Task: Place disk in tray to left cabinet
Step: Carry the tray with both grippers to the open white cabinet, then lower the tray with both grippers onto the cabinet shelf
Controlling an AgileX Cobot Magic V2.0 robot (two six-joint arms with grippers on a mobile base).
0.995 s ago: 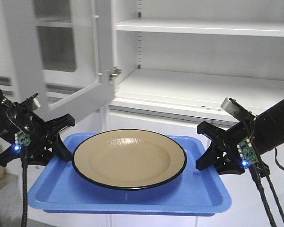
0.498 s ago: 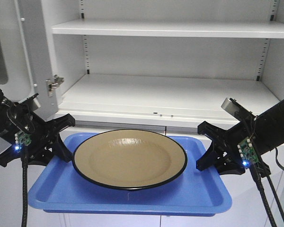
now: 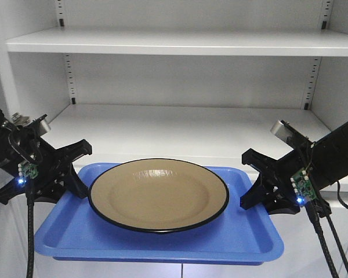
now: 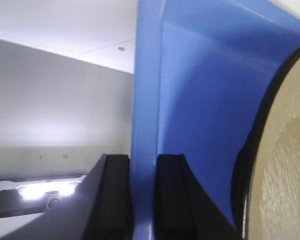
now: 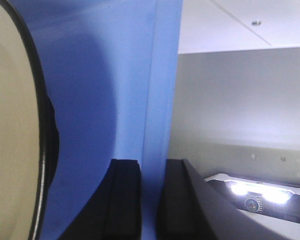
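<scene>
**A:** What has changed for us in the last second?

**B:** Up close, nothing. The tray [image 3: 243, 231] sits at the same spot in our front view, with the disk [image 3: 158, 194] flat in its middle and nearly filling it. Behind it, everything has shifted. The glass door that stood on the left is gone from view, and the cabinet [image 3: 180, 75] now faces us squarely.

**A:** What does that mean for the job?

**B:** We judge that our turn toward the cabinet is about done. What remains is to carry the tray forward onto the shelf [image 3: 180, 130] beyond its far rim.

**A:** And our grip?

**B:** Our left gripper [image 3: 78, 169] is closed down to a narrow gap on the tray's left rim. The wrist view shows that rim pinched with one finger on each side. Our right gripper [image 3: 252, 180] clamps the right rim the same way. Neither gripper touches the disk, which simply rides in the tray.
</scene>
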